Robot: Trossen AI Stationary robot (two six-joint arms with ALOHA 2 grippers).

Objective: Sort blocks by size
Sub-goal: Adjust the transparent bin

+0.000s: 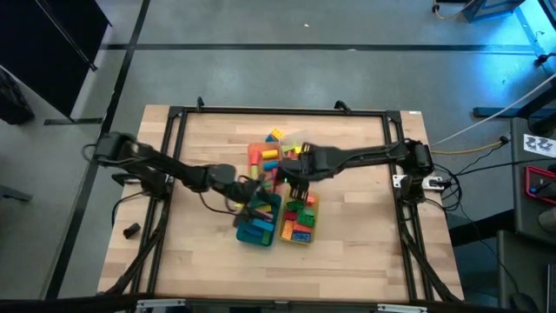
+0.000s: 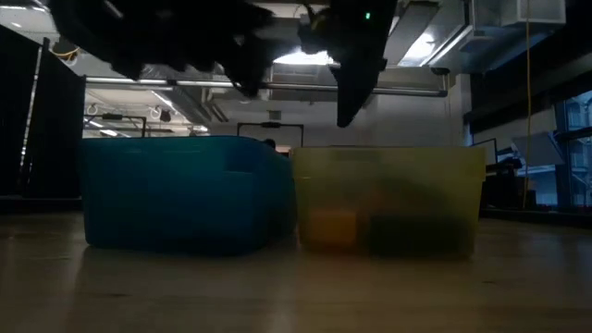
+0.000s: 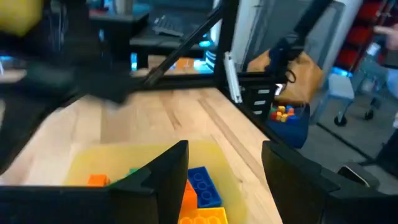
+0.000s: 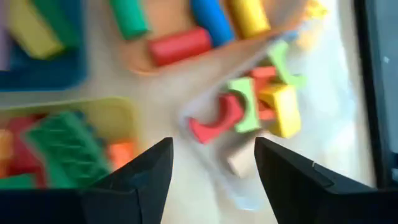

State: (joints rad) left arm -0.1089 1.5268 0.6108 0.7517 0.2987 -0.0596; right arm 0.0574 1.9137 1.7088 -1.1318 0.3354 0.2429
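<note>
The blocks [image 4: 249,106] are red, green, yellow, blue and orange — in teal [image 2: 176,199], yellow [image 2: 388,199] and orange trays [image 4: 186,59] — on a pale wood-grain surface [image 1: 347,261].

You will find no readable text, label, brand, number or sign in any of the four views. The white sheet [image 1: 540,143] at the right edge of the high view carries dark marks, too small to read.
</note>
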